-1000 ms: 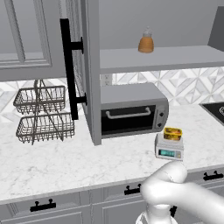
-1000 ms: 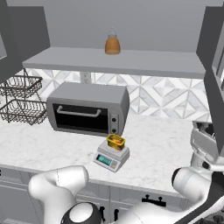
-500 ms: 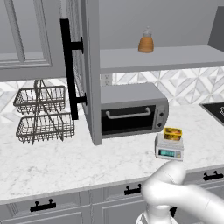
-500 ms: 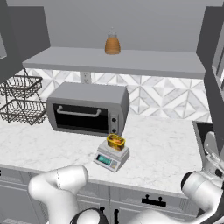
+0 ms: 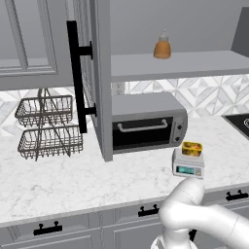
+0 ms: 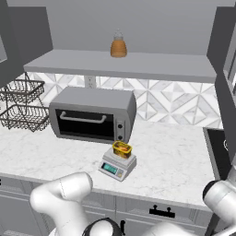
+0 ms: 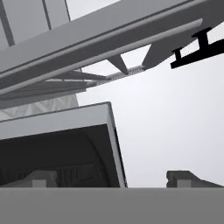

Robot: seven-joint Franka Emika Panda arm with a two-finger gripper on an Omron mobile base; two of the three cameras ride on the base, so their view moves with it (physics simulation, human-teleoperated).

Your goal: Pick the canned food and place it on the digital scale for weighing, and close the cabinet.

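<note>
Rising at the bottom of the hand view, the two dark fingertips (image 7: 186,177) of the gripper (image 7: 114,179) stand well apart, so the jaws are released and hold nothing; between them is only pale blank space and the corner of a grey box-like body whose identity I cannot tell. A black bar handle (image 7: 197,47) shows at the upper right of that view.

On the marble desk (image 5: 73,180), the scale (image 5: 188,164) sits near the front edge, its teal display facing out. The tin (image 5: 192,148) rests on its top plate. Just behind stands the toaster oven (image 5: 146,124), door shut, and to the left a two-tier wire basket (image 5: 46,129).

Above, the cabinet (image 5: 99,73) door stands open, edge-on, its long black handle towards the basket. On the shelf (image 6: 124,64) farther back stands an orange bottle (image 6: 118,45).
</note>
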